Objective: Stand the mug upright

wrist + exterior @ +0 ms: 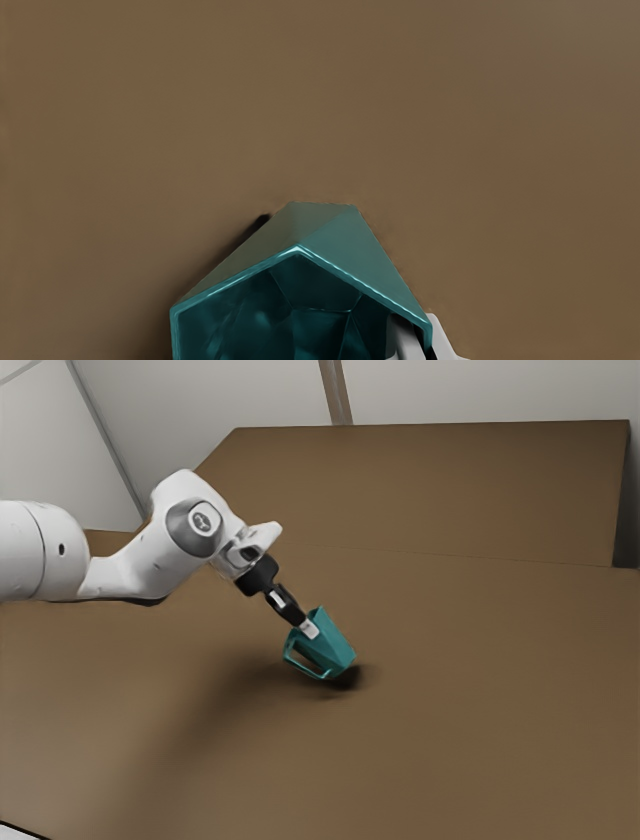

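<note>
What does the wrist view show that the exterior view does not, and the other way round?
Wrist view: the hollow inside of the teal faceted mug, with a pale grey fingertip in it. Exterior view: the mug's angular handle, the white jointed arm, the black gripper. Both: the mug's outer wall, the fingertip outside it, the brown tabletop.

On my feed the mug (331,649) is teal, darker inside, and the table (470,720) brown. My arm (125,574) is white and grey, my gripper (309,629) black with pale grey tips.
</note>
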